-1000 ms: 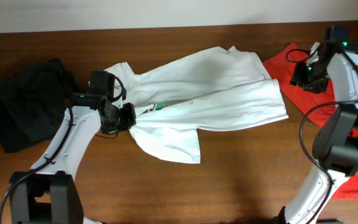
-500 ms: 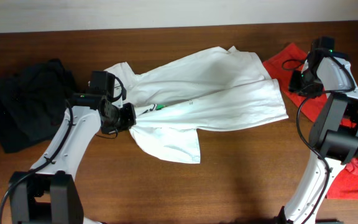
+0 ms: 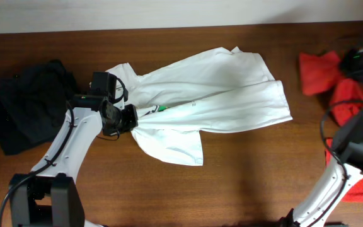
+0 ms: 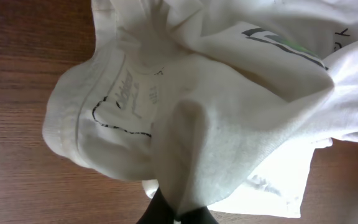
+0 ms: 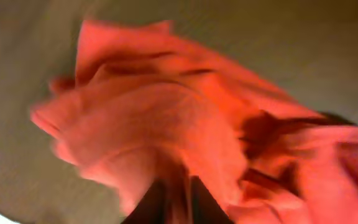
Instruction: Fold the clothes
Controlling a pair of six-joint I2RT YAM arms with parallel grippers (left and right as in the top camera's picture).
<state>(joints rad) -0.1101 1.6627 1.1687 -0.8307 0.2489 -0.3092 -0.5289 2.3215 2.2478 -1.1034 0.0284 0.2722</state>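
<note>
Tightly, left fingers (image 4: pixel 159 208) pinch the white T-shirt (image 3: pixel 219 94); right fingers (image 5: pixel 152 202) clamp the red garment (image 5: pixel 166 124).

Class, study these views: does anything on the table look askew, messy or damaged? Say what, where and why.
No damage or spill shows. The white T-shirt lies diagonally, wrinkled and bunched where the left end effector pinches it. The black garment sits heaped at the overhead view's left edge. The red garment is bunched in the right end effector.

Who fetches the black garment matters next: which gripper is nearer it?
Left. The left gripper is beside the black garment; the right gripper is across the table, holding red cloth.
</note>
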